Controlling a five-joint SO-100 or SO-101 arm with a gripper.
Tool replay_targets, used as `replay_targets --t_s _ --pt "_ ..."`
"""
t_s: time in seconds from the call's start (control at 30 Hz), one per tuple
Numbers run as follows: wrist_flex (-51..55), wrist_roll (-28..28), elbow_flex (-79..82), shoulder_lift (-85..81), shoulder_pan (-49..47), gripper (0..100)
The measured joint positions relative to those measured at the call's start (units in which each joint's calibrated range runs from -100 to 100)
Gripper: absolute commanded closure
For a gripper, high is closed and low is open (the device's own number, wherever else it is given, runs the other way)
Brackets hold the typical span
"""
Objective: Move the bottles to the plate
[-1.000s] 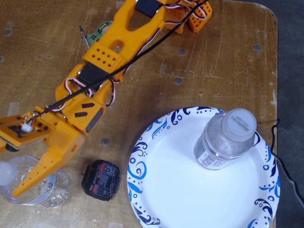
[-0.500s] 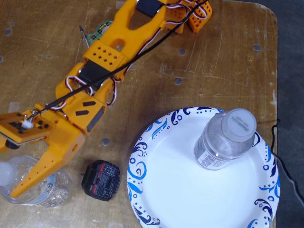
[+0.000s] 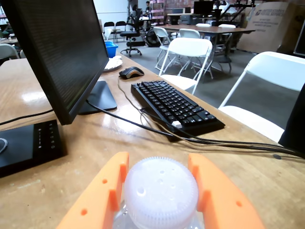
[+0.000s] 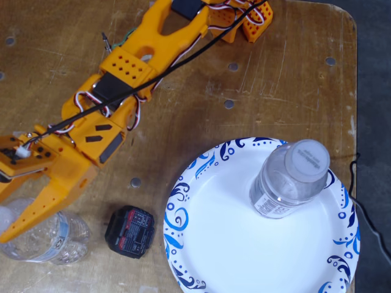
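1. I see the plate (image 4: 226, 244), round white paper with blue swirls on its rim, holding one upright clear bottle (image 4: 290, 180) at its upper right; white ribbed cap on top.
2. The crinkled bottle (image 4: 46, 235) stands off the plate at the table's (image 4: 269, 79) lower left, beside a black block (image 4: 129, 231).
3. My gripper (image 3: 159, 200) straddles its white cap (image 3: 161, 191); orange plastic fingers (image 3: 102, 195) flank it closely; whether they touch, I cannot tell.
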Motion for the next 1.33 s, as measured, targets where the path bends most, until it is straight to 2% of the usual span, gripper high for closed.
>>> replay_targets --t_s 0.47,0.77,1.1,1.2,1.33 --pt "0.6 0.4 -0.7 -0.3 1.9 88" --pt "18.6 -0.8 -1.6 -15.1 2.0 87" --pt "38.9 -4.8 -2.1 -33.6 -15.0 87" --pt "45.2 -5.0 -2.1 -36.2 -21.1 87" --pt "49.1 -5.0 -2.1 -37.2 -24.2 87"
